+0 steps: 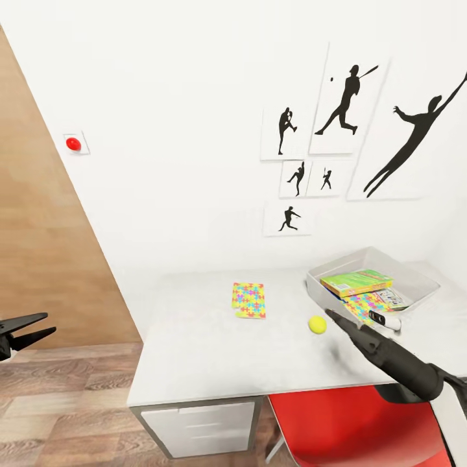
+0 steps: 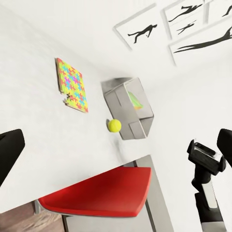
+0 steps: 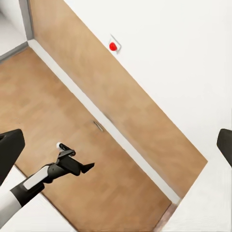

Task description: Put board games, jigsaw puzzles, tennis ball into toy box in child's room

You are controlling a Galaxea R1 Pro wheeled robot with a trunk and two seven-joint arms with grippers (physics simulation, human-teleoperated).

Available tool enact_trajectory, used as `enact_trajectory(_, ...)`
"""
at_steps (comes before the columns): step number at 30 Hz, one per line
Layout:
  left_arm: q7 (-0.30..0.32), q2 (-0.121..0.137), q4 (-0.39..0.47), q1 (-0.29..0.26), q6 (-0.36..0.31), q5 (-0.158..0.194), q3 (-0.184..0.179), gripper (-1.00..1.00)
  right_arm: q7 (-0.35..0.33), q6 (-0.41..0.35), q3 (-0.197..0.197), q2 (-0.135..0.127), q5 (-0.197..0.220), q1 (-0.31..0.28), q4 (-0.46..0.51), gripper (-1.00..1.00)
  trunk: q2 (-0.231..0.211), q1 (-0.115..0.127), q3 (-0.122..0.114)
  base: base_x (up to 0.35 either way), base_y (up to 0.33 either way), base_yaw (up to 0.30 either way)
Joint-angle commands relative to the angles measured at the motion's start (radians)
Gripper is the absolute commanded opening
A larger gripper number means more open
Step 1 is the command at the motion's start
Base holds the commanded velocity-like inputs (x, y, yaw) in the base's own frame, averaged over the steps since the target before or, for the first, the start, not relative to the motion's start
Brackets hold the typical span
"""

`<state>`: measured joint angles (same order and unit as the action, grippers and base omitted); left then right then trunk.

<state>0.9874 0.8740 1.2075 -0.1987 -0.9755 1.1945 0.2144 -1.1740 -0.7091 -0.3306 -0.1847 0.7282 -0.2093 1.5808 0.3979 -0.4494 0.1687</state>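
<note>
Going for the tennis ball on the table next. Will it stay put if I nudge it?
Probably not. The tennis ball is round and sits loose on the smooth white table, so a nudge would likely send it rolling. It lies close to the toy box, which might stop it on that side. It looks light.
</note>
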Motion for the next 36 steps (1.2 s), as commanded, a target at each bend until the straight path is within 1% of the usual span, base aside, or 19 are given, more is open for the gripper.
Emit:
enact_trajectory(1,0.002,0.0,0.0,-0.001,-0.004,0.001,0.0,1.0,0.015,-0.007,0.018,0.001,-0.012,-0.001,0.0,1.0,0.002,-0.001,0.002,0.0,0.0,0.0)
enact_trajectory(2,0.002,0.0,0.001,-0.001,-0.004,0.001,0.0,1.0,0.028,-0.008,0.027,0.002,-0.022,-0.001,0.0,1.0,0.002,-0.001,0.002,0.0,0.0,0.0)
enact_trajectory(3,0.002,-0.001,0.001,-0.001,-0.003,0.001,-0.001,1.0,0.067,-0.012,0.048,0.005,-0.041,-0.001,0.001,1.0,0.002,-0.001,0.002,0.0,0.0,0.0)
enact_trajectory(5,0.002,-0.001,0.001,-0.001,-0.003,0.001,-0.001,1.0,0.122,-0.019,0.069,0.01,-0.053,-0.003,0.001,1.0,0.002,-0.001,0.002,0.0,0.0,0.0)
enact_trajectory(6,0.002,-0.002,0.001,-0.001,-0.003,0.001,-0.001,1.0,0.186,-0.036,0.086,0.017,-0.06,-0.013,0.001,1.0,0.002,-0.001,0.002,0.0,0.0,0.0)
enact_trajectory(7,0.002,-0.002,0.001,-0.001,-0.003,0.001,-0.001,1.0,0.222,-0.051,0.093,0.021,-0.062,-0.025,0.002,1.0,0.002,-0.001,0.002,0.0,0.0,0.0)
enact_trajectory(9,0.002,-0.002,0.001,-0.001,-0.003,0.001,-0.001,1.0,0.374,-0.165,0.118,0.05,-0.07,-0.124,0.0,1.0,0.002,-0.001,0.002,0.0,0.0,0.0)
enact_trajectory(10,0.002,-0.002,0.001,-0.001,-0.003,0.001,-0.001,1.0,0.417,-0.198,0.124,0.06,-0.073,-0.156,-0.002,1.0,0.002,-0.001,0.002,0.0,0.0,0.0)
enact_trajectory(11,0.002,-0.003,0.001,-0.001,-0.003,0.001,-0.001,1.0,0.51,-0.254,0.137,0.086,-0.077,-0.221,-0.012,1.0,0.002,-0.001,0.002,0.0,0.0,0.0)
enact_trajectory(13,0.002,-0.003,0.001,-0.001,-0.003,0.001,-0.001,1.0,0.614,-0.287,0.15,0.114,-0.079,-0.287,-0.031,1.0,0.002,-0.001,0.002,0.0,0.0,0.0)
enact_trajectory(14,0.002,-0.002,0.001,-0.001,-0.003,0.001,-0.001,1.0,0.722,-0.31,0.164,0.141,-0.079,-0.351,-0.058,1.0,0.002,-0.001,0.002,0.0,0.007,0.0)
enact_trajectory(15,0.002,-0.002,0.001,-0.001,-0.003,0.001,-0.001,1.0,0.776,-0.319,0.172,0.152,-0.079,-0.382,-0.075,1.0,0.002,-0.001,0.002,0.01,0.029,0.0)
enact_trajectory(16,0.002,-0.002,0.001,-0.001,-0.003,0.001,0.0,1.0,0.875,-0.332,0.191,0.171,-0.079,-0.438,-0.113,1.0,0.002,-0.001,0.002,0.05,0.102,0.0)
enact_trajectory(17,0.002,-0.002,0.001,-0.001,-0.003,0.001,0.0,1.0,0.919,-0.337,0.203,0.178,-0.078,-0.463,-0.135,1.0,0.002,-0.001,0.002,0.07,0.132,0.0)
enact_trajectory(18,0.002,-0.002,0.001,-0.001,-0.003,0.001,0.0,1.0,0.989,-0.338,0.229,0.188,-0.074,-0.505,-0.178,1.0,0.002,-0.001,0.002,0.104,0.176,0.0)
enact_trajectory(21,0.002,-0.001,0.001,-0.001,-0.003,0.001,0.0,1.0,1.063,-0.338,0.276,0.198,-0.071,-0.551,-0.235,1.0,0.002,-0.001,0.002,0.121,0.17,0.0)
enact_trajectory(24,0.002,-0.001,0.0,-0.001,-0.003,0.0,0.0,1.0,1.097,-0.338,0.303,0.197,-0.069,-0.572,-0.261,1.0,0.002,-0.001,0.002,0.062,0.077,0.0)
enact_trajectory(27,0.002,-0.001,0.0,-0.001,-0.003,0.0,0.0,1.0,1.112,-0.338,0.318,0.195,-0.069,-0.581,-0.272,1.0,0.002,-0.001,0.002,0.054,0.073,0.0)
enact_trajectory(36,0.002,-0.001,0.0,-0.001,-0.003,0.0,0.0,1.0,1.12,-0.338,0.323,0.196,-0.079,-0.581,-0.273,1.0,0.002,-0.001,0.002,0.08,0.108,0.0)
